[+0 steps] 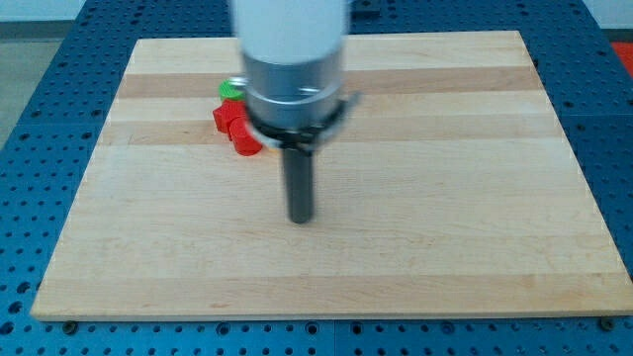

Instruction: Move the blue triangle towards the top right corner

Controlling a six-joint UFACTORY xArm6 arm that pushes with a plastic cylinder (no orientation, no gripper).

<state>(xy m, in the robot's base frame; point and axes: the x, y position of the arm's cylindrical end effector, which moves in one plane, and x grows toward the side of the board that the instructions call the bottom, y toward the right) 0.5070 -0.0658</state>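
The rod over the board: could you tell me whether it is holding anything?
Nothing is held. My tip is moving over bare board, apart from the red blocks and green block.

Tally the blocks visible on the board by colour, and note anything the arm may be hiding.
Red blocks: 2, shapes unclear, partly behind the arm
Green block: 1, mostly hidden
Blue triangle: 0 visible
Total: 3 visible; the arm may hide others.
My tip is below and right of them.
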